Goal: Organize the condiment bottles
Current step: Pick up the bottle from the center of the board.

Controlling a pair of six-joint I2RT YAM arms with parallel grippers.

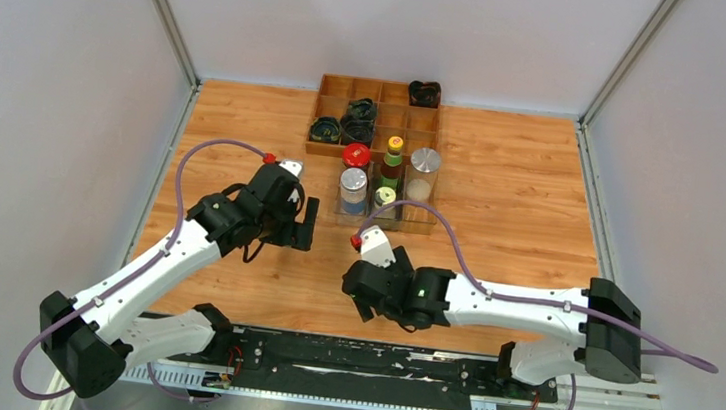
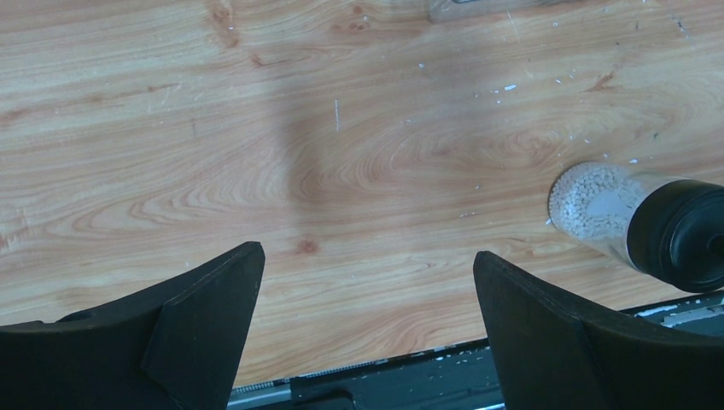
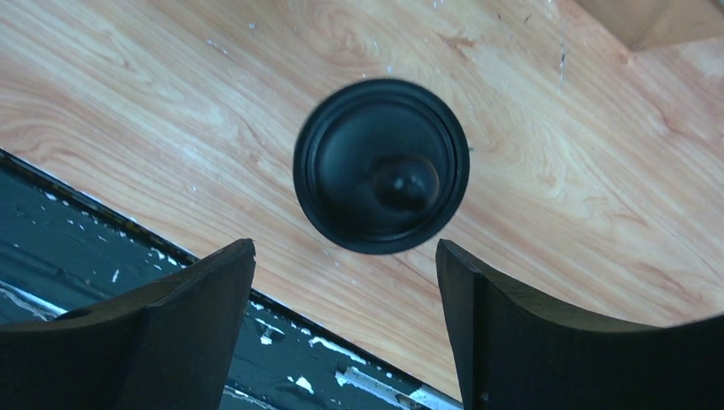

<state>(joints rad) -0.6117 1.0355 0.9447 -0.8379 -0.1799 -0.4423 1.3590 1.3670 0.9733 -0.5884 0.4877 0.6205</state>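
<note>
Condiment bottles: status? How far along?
Done: five stand in the clear plastic tray: red-capped jar, silver-lidded blue-filled jar, yellow-green-capped bottle, pale-yellow-capped bottle, large silver-capped jar. In hand: nothing; the right tool, open, hovers over the black dome-capped jar of white beads on the wooden table; the left tool is open, empty. Remaining: grasp that jar and tray it.

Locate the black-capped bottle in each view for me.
Top external: not seen, probably under the right arm.
Left wrist: black-capped bottle at the right edge.
Right wrist: centre, cap toward camera.
Shared landmark: black rail along the near edge.
</note>
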